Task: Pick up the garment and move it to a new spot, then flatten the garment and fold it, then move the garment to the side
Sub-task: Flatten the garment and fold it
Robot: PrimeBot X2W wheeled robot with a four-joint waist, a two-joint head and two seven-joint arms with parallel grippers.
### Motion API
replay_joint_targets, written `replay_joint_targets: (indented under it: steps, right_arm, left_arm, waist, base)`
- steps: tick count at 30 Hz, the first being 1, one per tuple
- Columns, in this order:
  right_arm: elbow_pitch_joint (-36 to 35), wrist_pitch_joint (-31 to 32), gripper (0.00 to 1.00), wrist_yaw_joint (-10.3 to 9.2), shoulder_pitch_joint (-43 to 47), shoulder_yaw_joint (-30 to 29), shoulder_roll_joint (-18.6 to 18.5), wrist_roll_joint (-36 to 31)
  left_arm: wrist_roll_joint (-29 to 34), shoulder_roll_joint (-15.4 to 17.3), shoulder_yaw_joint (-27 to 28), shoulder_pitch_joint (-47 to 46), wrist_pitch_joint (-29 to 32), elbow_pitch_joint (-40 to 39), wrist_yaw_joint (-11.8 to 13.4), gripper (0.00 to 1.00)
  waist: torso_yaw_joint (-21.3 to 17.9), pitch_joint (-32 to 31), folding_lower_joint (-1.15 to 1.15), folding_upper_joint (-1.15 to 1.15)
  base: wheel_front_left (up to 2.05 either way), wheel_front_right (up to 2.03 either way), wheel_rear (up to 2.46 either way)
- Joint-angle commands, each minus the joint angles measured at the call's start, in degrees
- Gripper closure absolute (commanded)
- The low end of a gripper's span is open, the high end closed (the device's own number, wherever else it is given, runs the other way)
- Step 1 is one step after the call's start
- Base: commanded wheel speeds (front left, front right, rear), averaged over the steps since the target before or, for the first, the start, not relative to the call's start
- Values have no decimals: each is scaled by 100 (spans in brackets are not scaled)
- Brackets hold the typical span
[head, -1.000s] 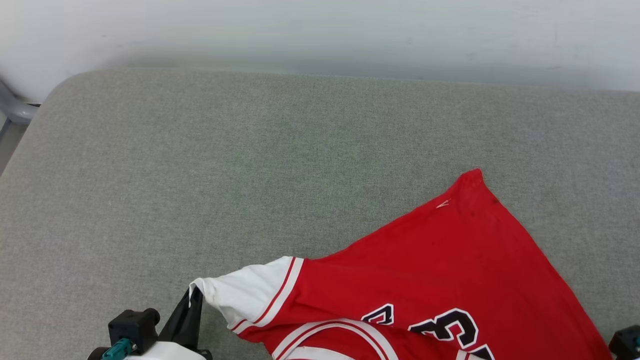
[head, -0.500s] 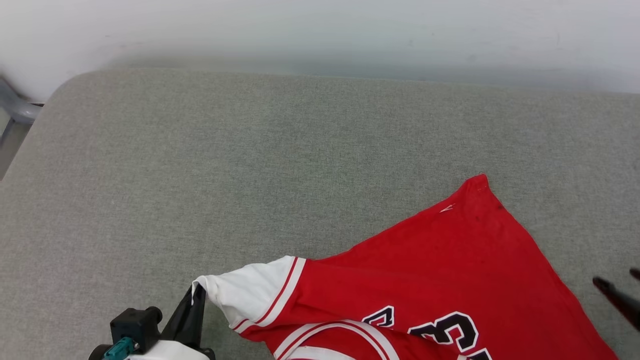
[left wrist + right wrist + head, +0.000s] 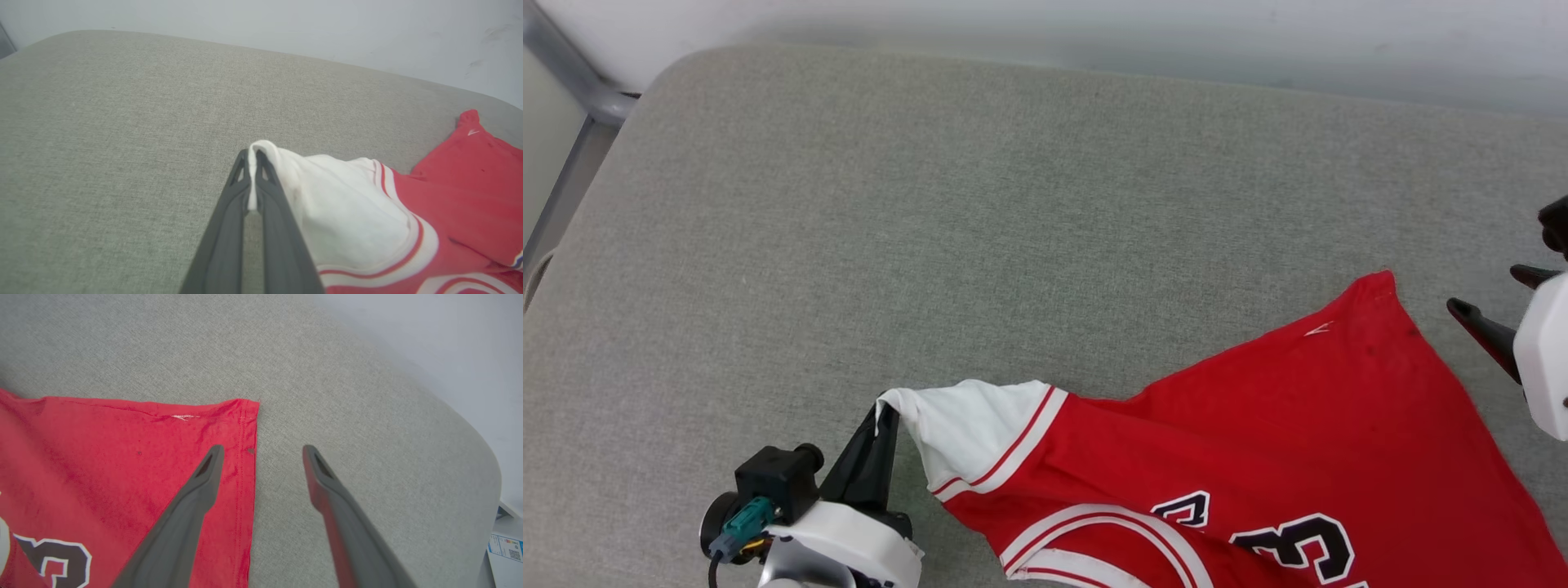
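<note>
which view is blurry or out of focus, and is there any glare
Head view: even soft light, no glare, crisp weave on the grey pad. Left wrist view: left gripper blurs toward the bottom edge. Right wrist view: garment hem sharp, right gripper slightly soft near the lens.

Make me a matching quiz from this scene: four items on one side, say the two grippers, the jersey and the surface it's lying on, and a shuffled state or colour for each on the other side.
Column A
1. left gripper
2. right gripper
3. garment
4. padded surface

Column B
a. red with black lettering
b. shut on the edge of the white sleeve
c. plain grey
d. open, at the red hem corner

Pairs: 1-b, 2-d, 3-a, 4-c
</note>
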Motion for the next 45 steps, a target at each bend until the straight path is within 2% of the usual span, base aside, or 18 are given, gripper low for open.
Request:
replay_joint_targets:
  steps: [1, 7, 14, 23, 24, 25, 26, 27, 35, 45]
  right_arm:
    - [176, 185, 0, -7, -319, 253, -37, -35]
    - [1154, 649, 0, -6, -1183, 1070, 13, -209]
    - [2187, 532, 0, -7, -1731, 1647, 99, -315]
    - [2973, 322, 0, 5, -1427, 2502, 149, 32]
    - [2966, 284, 37, 10, -1415, 2600, 130, 76]
    - [2961, 221, 87, 12, -1440, 2658, 111, 117]
    - [2961, 221, 87, 12, -1440, 2658, 111, 117]
    - [2963, 161, 100, 17, -1483, 2694, 95, 171]
    - [3039, -998, 100, -9, -2013, 2309, 208, 393]
    - [2626, -2321, 100, -9, -1715, 1833, 323, 562]
  left_arm:
    - [43, -47, -30, -142, -37, 12, -30, 100]
    - [100, -127, -141, -411, -107, 76, -121, 100]
    - [129, -225, -211, -649, -176, 159, -207, 100]
    - [160, -300, -224, -834, -248, 353, -280, 100]
    - [160, -298, -215, -837, -254, 367, -282, 100]
    - [159, -293, -206, -830, -260, 383, -282, 100]
    - [159, -293, -206, -830, -260, 383, -282, 100]
    - [160, -283, -198, -813, -263, 401, -279, 100]
    - [187, -174, -152, -661, -271, 457, -253, 100]
    - [300, 227, 5, -858, -113, -71, -171, 100]
  waist:
    - [151, 169, -1, 0]
    - [350, 442, -1, 0]
    - [544, 745, -1, 0]
    - [608, 884, -1, 0]
    - [596, 873, -1, 0]
    - [580, 857, -1, 0]
    - [580, 857, -1, 0]
    - [558, 829, -1, 0]
    - [328, 374, -1, 0]
    - [-34, -368, -1, 0]
  base:
    - [0, 0, 0]
    - [0, 0, 0]
    - [0, 0, 0]
    - [0, 0, 0]
    - [0, 0, 0]
    - [0, 0, 0]
    - [0, 0, 0]
    - [0, 0, 0]
    - [0, 0, 0]
    - [0, 0, 0]
